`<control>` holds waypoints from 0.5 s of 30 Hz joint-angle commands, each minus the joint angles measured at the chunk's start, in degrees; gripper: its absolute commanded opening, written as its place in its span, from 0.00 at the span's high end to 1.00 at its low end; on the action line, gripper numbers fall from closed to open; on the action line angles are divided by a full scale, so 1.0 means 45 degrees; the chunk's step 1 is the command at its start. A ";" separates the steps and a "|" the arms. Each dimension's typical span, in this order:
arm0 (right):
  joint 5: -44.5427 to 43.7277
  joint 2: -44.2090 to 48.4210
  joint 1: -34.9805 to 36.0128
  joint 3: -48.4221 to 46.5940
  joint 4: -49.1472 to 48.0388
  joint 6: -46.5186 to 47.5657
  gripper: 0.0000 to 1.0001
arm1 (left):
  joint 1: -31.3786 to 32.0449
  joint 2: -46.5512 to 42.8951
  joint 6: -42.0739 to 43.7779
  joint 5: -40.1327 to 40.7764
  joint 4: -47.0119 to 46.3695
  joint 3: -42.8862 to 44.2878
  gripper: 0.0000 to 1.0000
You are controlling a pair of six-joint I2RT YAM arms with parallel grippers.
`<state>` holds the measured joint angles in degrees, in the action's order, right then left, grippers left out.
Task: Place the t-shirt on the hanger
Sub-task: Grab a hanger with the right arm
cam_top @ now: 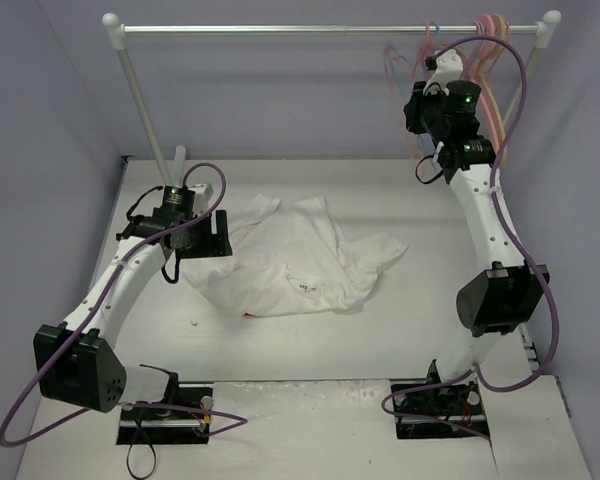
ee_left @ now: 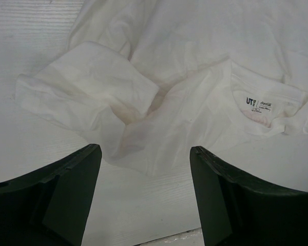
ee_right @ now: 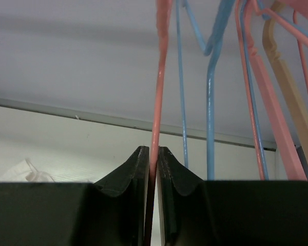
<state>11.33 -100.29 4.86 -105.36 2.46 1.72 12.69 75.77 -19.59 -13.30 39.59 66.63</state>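
Note:
The white t-shirt [cam_top: 300, 255] lies crumpled on the table's middle. Its red print faces down and shows as a faint pink tint through the cloth and a small bit of red at the shirt's front edge. In the left wrist view the t-shirt [ee_left: 195, 77] shows a folded sleeve and the collar with its neck label [ee_left: 259, 105]. My left gripper [cam_top: 215, 235] is open and empty over the shirt's left edge, its jaws [ee_left: 146, 151] wide apart above bare table. My right gripper [cam_top: 432, 68] is raised at the rail and shut [ee_right: 153, 148] on the thin pinkish-red wire hanger [ee_right: 161, 77], which also shows in the top view [cam_top: 392, 58].
A white clothes rail [cam_top: 330, 30] spans the back on a slanted post [cam_top: 140, 90]. A thin pale blue hanger [ee_right: 210, 102] hangs right of the gripped wire. A bunch of thicker pink and peach hangers [cam_top: 490, 40] hangs at the rail's right end [ee_right: 277, 102].

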 commanded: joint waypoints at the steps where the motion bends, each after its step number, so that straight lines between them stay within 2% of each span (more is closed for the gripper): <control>1: -0.0116 0.0547 0.0013 -0.0863 -0.1074 0.0107 0.87 | -0.0105 -0.0099 -0.0040 -0.0130 -0.0420 0.0291 0.30; 9: -0.0175 0.1212 0.0423 -0.1079 -0.1190 0.0633 1.00 | -0.0085 -0.0080 -0.0060 -0.0150 -0.0400 0.0310 0.30; 15: -0.0253 0.1973 0.1106 -0.0767 -0.1716 0.1122 1.00 | -0.0105 -0.0099 -0.0060 -0.0131 -0.0420 0.0310 0.30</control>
<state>10.68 -97.49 8.23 -106.89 2.35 4.82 12.69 75.77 -19.62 -13.47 39.59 66.63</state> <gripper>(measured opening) 0.086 0.698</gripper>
